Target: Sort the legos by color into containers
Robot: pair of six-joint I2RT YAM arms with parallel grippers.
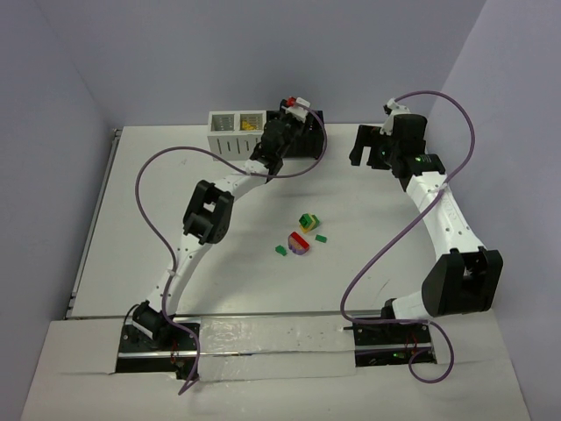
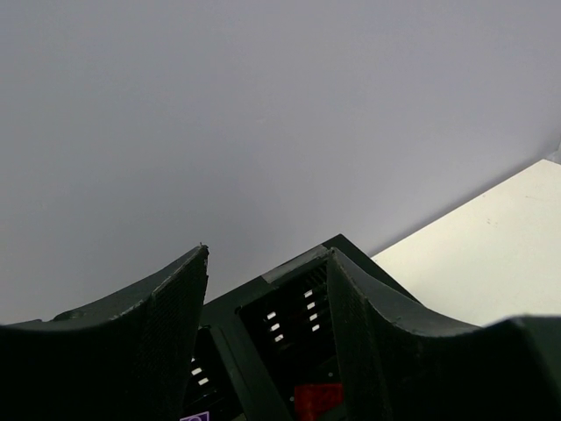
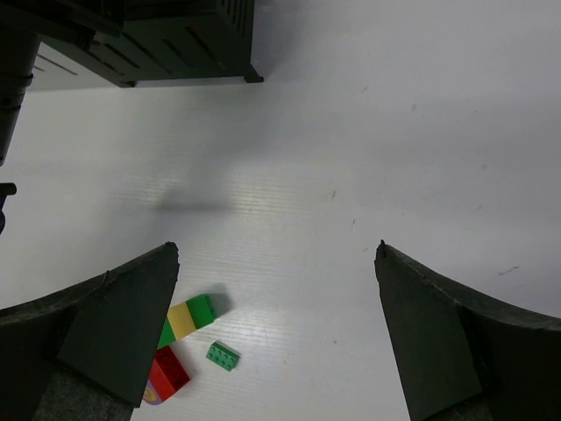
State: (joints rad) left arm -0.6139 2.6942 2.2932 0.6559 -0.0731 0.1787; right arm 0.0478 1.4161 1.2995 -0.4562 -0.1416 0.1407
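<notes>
The white bin [image 1: 230, 132] holds yellow bricks [image 1: 250, 124] in its right compartment. The black bin [image 1: 314, 143] joins it on the right, mostly hidden under my left gripper [image 1: 298, 123]. In the left wrist view the left gripper [image 2: 267, 250] is open and empty above the black bin [image 2: 289, 307], with a red brick [image 2: 317, 399] lying inside. A green-yellow stack [image 1: 308, 220], a red-purple stack [image 1: 300, 243] and two small green bricks [image 1: 321, 237] [image 1: 281, 250] lie mid-table. My right gripper [image 1: 364, 145] is open and empty; it [image 3: 276, 247] looks at the stack [image 3: 188, 317].
The right wrist view shows the black bin's slotted wall [image 3: 166, 39] at top left, a small green brick [image 3: 222, 355] and a red brick [image 3: 166, 373] at the lower left. A purple sliver [image 2: 195, 416] shows in the black bin's left compartment. Grey walls close the table's back and sides.
</notes>
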